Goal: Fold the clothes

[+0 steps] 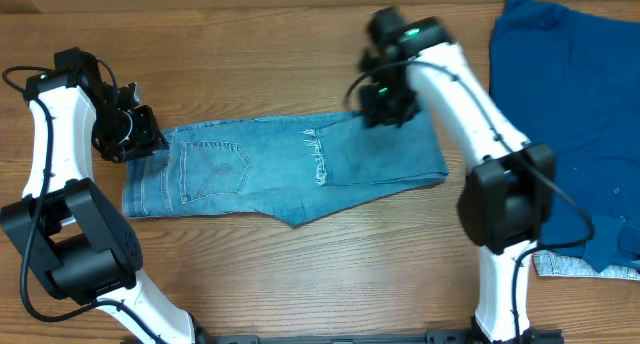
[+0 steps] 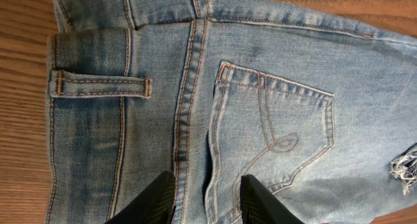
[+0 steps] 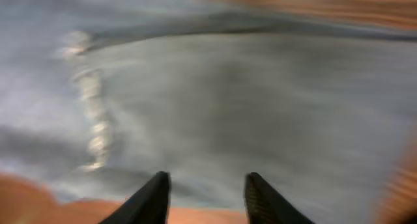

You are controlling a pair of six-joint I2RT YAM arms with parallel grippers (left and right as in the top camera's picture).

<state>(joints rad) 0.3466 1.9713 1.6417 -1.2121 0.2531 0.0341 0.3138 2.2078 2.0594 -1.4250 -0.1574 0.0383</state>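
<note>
The light-wash jeans (image 1: 280, 169) lie folded into a short flat bundle across the middle of the table, with the frayed hem (image 1: 320, 164) on top. My left gripper (image 1: 135, 134) is at the waistband end. In the left wrist view it (image 2: 208, 185) stands open just over the denim (image 2: 273, 74), beside the back pocket (image 2: 280, 120), with the centre seam between its fingers. My right gripper (image 1: 385, 104) is over the far edge of the folded legs. The blurred right wrist view shows it (image 3: 205, 185) open and empty above the grey-blue cloth (image 3: 228, 100).
A large dark blue garment (image 1: 570, 84) covers the right end of the wooden table (image 1: 250, 44). A small pale grey cloth (image 1: 570, 266) pokes out under its near edge, by the right arm's base.
</note>
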